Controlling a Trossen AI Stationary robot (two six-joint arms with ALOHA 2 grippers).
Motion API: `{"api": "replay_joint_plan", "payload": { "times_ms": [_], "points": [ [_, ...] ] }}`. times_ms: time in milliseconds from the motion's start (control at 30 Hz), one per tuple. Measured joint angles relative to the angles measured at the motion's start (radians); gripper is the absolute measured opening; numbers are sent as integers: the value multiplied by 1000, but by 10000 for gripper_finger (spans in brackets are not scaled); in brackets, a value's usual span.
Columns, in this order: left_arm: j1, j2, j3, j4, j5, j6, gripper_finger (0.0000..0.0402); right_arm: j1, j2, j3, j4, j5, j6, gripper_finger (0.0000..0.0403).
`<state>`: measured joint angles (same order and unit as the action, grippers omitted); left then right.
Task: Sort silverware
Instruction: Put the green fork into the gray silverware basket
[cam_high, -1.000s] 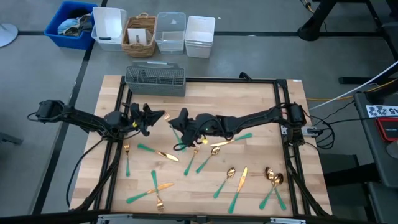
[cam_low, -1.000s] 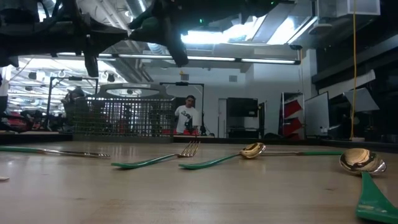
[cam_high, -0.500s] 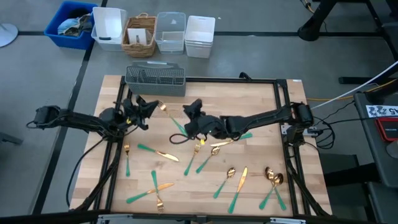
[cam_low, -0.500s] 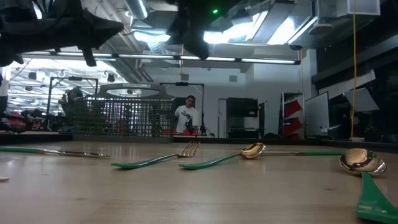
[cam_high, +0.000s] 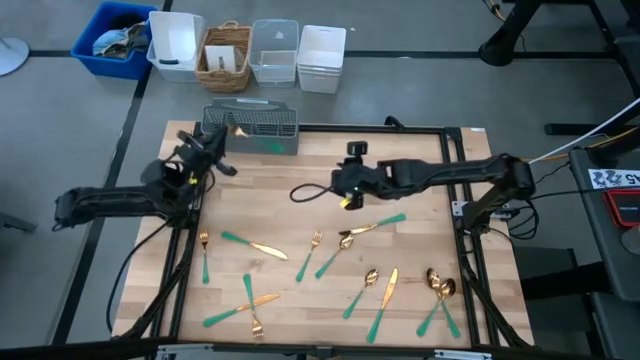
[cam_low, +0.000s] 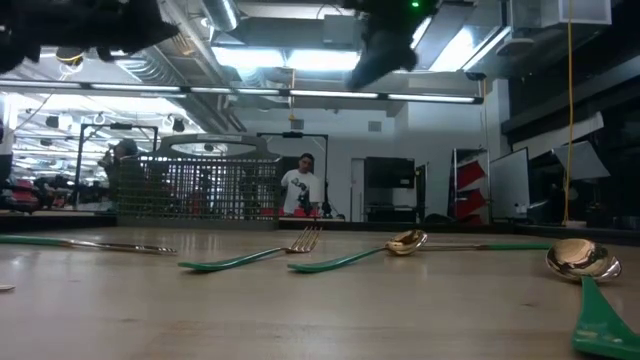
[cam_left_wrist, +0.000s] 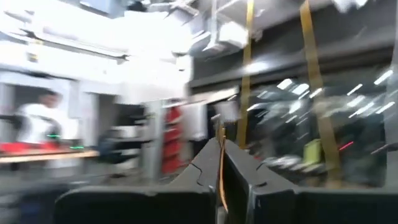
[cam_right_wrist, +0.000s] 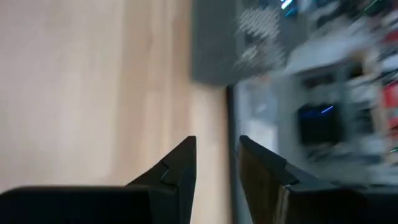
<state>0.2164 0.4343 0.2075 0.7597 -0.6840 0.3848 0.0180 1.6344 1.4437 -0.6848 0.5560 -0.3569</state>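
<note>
Gold sliver (cam_left_wrist: 220, 163) between left tool's fingers (cam_left_wrist: 205, 168)

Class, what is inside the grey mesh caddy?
A gold glint and teal streak show at the caddy; whether inside or held above, I cannot tell. Mesh dividers hide its floor.

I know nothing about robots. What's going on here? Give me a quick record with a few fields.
Surface: pale wooden table
Left claw: shut on a thin gold-and-teal piece of silverware, raised beside the grey wire-mesh caddy; type of piece unclear
Right claw: open, empty, above the table's middle, facing the caddy
Loose silverware: about ten gold-headed, teal-handled forks, spoons and knives scattered on the table's near half
Likely next: held piece goes into the caddy
</note>
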Motion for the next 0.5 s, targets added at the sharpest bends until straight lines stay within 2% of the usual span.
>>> {"api": "replay_joint_plan", "payload": {
  "times_ms": [200, 367, 500],
  "points": [
    [61, -3, 121, -196, -193, 194, 0, -49, -5, -11, -149, -142, 156, 115],
    [126, 2, 125, -204, -314, 265, 0, -74, -2, -66, -100, -175, 169, 115],
    [202, 34, 125, -204, -328, 251, 0, -79, -1, -104, -14, -183, 164, 115]
  ]
}}
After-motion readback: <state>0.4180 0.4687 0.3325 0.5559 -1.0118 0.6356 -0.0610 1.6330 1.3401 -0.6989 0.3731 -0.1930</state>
